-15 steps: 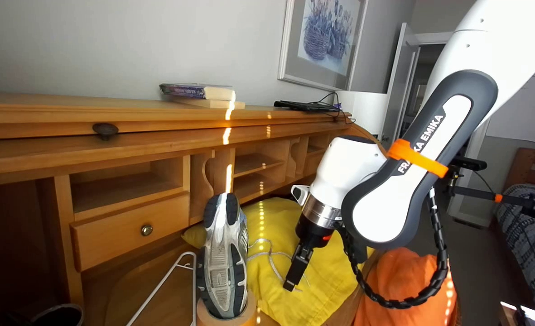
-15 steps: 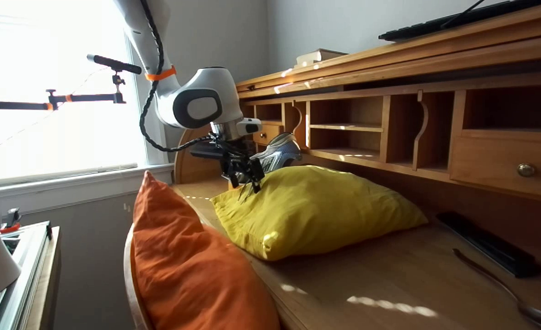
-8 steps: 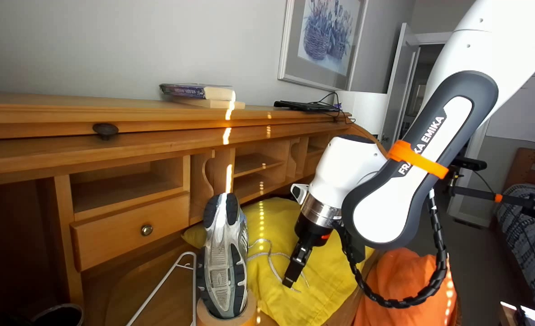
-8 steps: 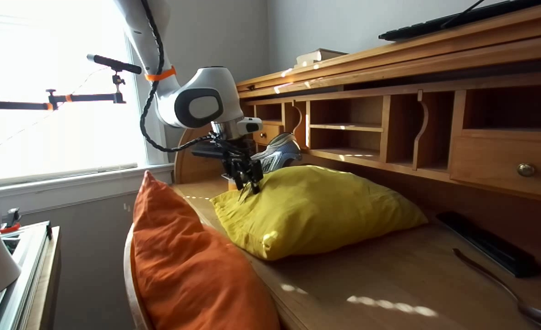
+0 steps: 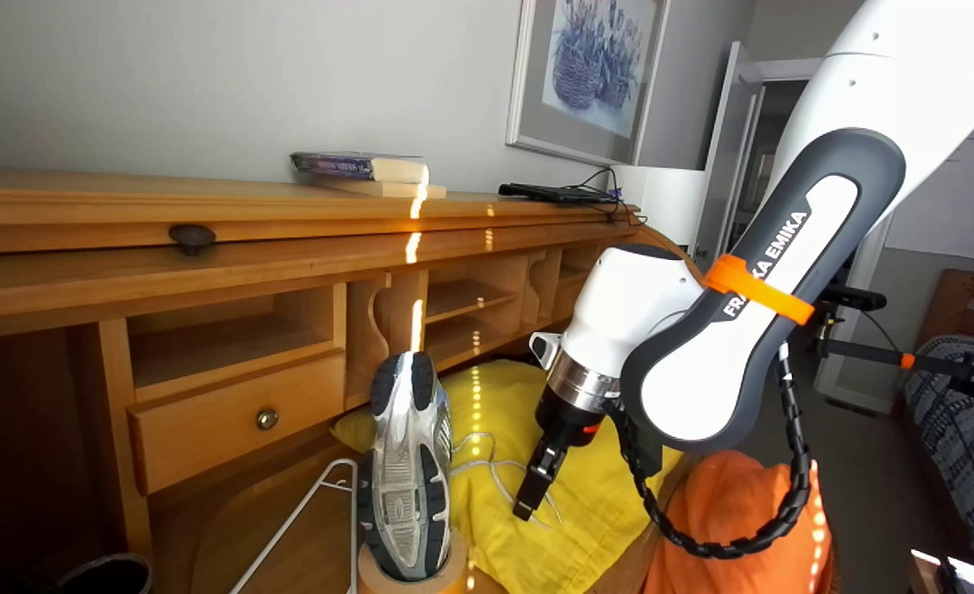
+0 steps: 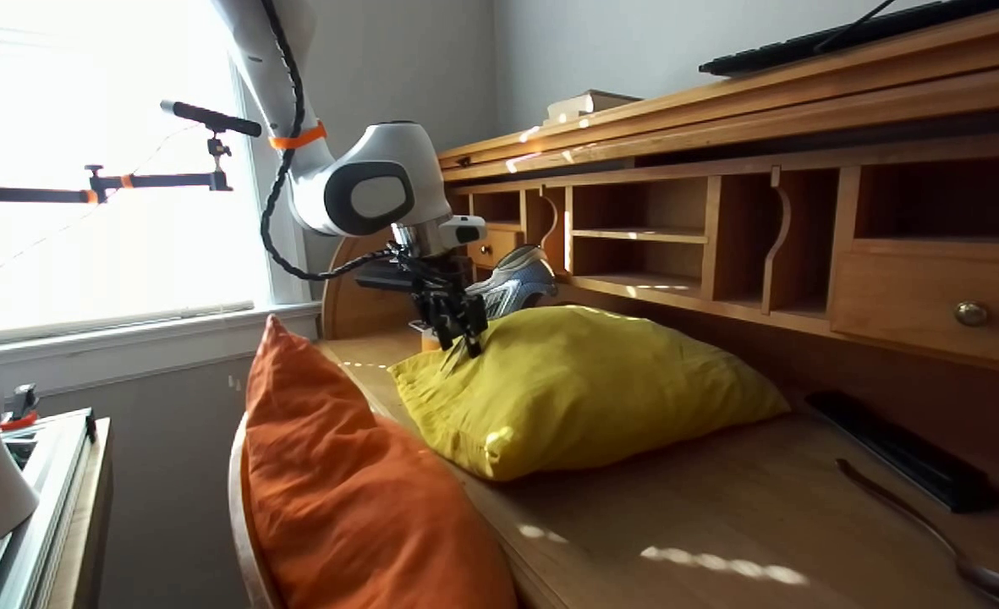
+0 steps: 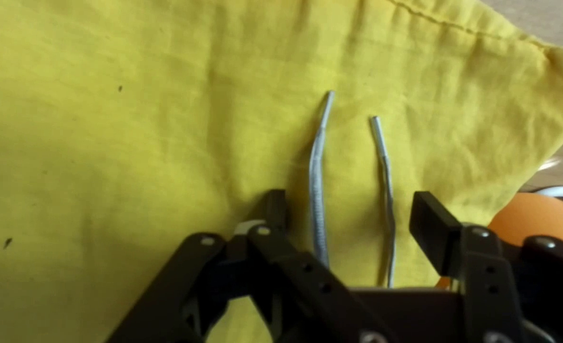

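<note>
My black gripper (image 7: 351, 207) is open, with its two fingers apart, just above a yellow pillow (image 7: 119, 166). Between the fingers lie two grey shoelace ends, a wider one (image 7: 316, 186) nearer the left finger and a thinner one (image 7: 389, 200) nearer the right finger. Neither lace appears pinched. In both exterior views the gripper (image 5: 525, 505) (image 6: 460, 345) points down at the pillow (image 5: 585, 511) (image 6: 592, 389). The laces run to a grey running shoe (image 5: 404, 487) (image 6: 516, 279), propped upright beside the pillow in a tan ring (image 5: 447, 573).
A wooden desk with cubbyholes and a drawer (image 5: 239, 421) stands behind the pillow. A white hanger (image 5: 297, 520) lies beside the shoe. An orange pillow (image 6: 355, 491) leans at the desk's front edge. A black bar (image 6: 901, 448) and a spoon (image 6: 905, 516) lie on the desk.
My gripper has hardly moved in an exterior view, and its fingertips look a little closer together there; whether from turning or closing, I cannot tell. The shoe and pillows stay in place.
</note>
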### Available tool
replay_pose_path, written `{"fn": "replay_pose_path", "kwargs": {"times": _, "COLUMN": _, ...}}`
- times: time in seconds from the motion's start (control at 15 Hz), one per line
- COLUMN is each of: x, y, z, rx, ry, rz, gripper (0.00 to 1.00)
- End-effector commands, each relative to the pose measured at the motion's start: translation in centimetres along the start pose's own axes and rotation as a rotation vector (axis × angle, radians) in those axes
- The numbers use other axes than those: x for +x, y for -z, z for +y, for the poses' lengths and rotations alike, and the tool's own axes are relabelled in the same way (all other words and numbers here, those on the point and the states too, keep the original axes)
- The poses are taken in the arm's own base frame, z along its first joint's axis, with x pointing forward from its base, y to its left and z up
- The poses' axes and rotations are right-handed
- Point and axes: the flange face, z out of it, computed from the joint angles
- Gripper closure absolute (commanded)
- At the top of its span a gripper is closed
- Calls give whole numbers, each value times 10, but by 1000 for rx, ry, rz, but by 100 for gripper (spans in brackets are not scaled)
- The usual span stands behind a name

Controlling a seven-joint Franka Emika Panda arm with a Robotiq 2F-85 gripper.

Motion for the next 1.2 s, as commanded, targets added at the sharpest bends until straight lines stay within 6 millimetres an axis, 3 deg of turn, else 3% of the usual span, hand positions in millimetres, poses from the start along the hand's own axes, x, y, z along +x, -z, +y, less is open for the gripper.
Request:
{"fn": "replay_pose_path", "kwargs": {"times": 0.0, "x": 1, "y": -1, "z": -7, "rx": -1, "ry": -5, "rz": 7, "gripper": 29}}
{"fn": "replay_pose_path", "kwargs": {"times": 0.6, "x": 3, "y": 8, "z": -14, "rx": 10, "ry": -13, "rz": 11, "gripper": 36}}
{"fn": "replay_pose_path", "kwargs": {"times": 1.13, "x": 5, "y": 16, "z": -15, "rx": 10, "ry": -20, "rz": 20, "gripper": 47}}
